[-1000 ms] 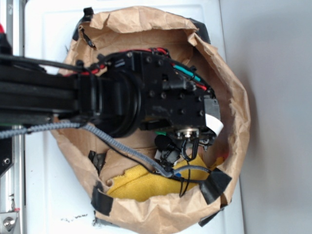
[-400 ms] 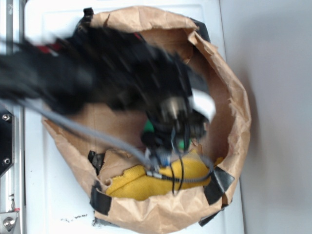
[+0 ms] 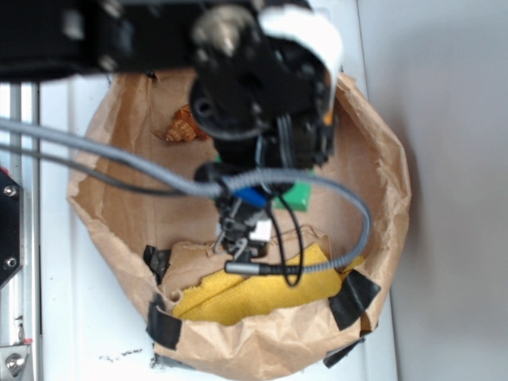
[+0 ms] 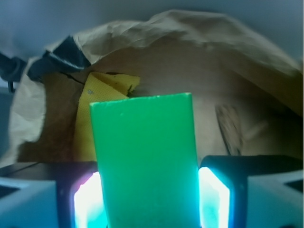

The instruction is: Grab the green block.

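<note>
Clearly, the brown paper bag (image 3: 381,159) with rolled-down rim is the biggest thing, lying on a white surface (image 3: 87,333). Above it hangs the black robot arm (image 3: 119,36). Inside the bag, a yellow cloth (image 3: 254,294) lies near the lower rim. The gripper (image 4: 149,190) pinches the green block (image 4: 145,161) between both fingers, upright, above the bag floor. A brown wood piece (image 4: 230,128) lies beside it.

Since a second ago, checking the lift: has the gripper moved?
Yes. The gripper, shut on the green block, moved toward the paper bag's upper rim.
</note>
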Motion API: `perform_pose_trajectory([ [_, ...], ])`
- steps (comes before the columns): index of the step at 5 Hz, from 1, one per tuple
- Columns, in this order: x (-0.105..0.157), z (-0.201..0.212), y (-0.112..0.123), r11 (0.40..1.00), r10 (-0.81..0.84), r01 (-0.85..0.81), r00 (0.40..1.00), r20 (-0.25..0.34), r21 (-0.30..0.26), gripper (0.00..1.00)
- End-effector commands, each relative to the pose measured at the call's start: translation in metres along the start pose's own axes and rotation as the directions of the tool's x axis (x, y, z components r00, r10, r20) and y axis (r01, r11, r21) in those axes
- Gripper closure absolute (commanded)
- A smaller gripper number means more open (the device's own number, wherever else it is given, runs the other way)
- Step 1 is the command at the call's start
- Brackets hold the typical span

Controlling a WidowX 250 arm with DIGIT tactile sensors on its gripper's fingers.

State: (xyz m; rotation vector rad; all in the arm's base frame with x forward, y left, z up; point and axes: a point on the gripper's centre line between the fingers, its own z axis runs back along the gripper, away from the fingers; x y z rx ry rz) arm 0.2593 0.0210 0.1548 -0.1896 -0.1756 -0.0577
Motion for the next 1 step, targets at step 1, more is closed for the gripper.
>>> perform_pose_trajectory([
  [1, 0.0066, 0.0164, -0.0030, 0.984, 0.065, -0.066, 0.998, 0.012, 0.167, 1.00],
])
